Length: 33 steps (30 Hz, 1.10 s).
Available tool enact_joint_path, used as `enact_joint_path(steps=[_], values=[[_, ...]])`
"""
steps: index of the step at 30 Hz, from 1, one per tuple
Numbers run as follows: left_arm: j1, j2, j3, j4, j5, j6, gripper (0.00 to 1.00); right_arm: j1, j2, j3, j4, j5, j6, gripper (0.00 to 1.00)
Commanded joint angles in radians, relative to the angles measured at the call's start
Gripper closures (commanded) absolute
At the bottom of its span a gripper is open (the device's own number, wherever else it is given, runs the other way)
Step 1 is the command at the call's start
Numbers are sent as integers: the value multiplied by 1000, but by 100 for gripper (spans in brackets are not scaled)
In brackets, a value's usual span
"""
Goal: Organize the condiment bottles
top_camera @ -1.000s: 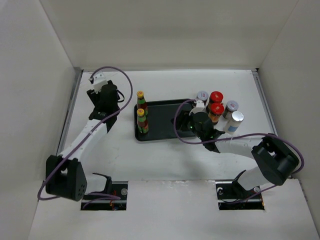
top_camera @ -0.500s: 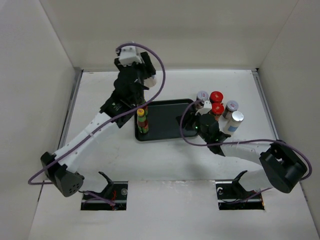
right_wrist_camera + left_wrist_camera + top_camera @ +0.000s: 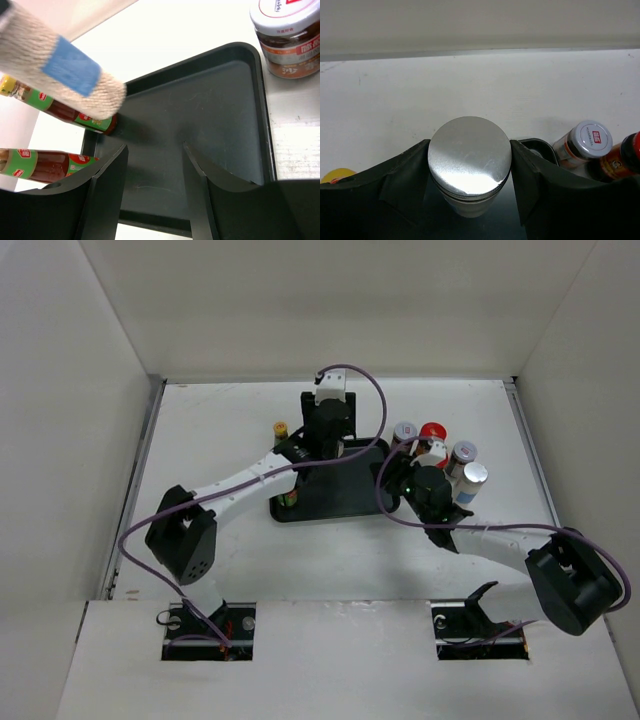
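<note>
My left gripper (image 3: 470,150) is shut on a silver-lidded jar (image 3: 469,156), its jaws pressing both sides of the lid, above the floor of the black tray (image 3: 540,148). In the top view the left wrist (image 3: 326,428) hides that jar over the tray's (image 3: 340,495) back edge. My right gripper (image 3: 154,150) is open and empty over the tray floor (image 3: 215,100) near its right end. Two yellow-capped sauce bottles (image 3: 60,107) (image 3: 45,164) stand at the tray's left end. A white-lidded jar (image 3: 404,430), two red-lidded jars (image 3: 432,430) and two silver-lidded jars (image 3: 462,452) (image 3: 473,474) stand right of the tray.
The left arm's braided sleeve (image 3: 60,65) crosses above the tray's left part, near the sauce bottles. White walls enclose the table at the back and on both sides. The right arm (image 3: 500,538) lies along the table in front of the jars outside the tray.
The left arm has swung from the table's back left across to the tray's back edge. The right gripper has shifted slightly right over the tray's right end.
</note>
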Motion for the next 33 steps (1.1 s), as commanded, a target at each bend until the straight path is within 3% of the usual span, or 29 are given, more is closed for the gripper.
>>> enact_joint_path(steps=[1,23,33], values=[[5,-1,-3,162,19,-51,72,-12,-25,-13,59,12,20,46],[21,158,-46,295,80,-83,71,-20,-7,-6,59,-13,37,47],[25,200,-46,332,70,-61,66,-20,-6,-2,65,-16,31,47]])
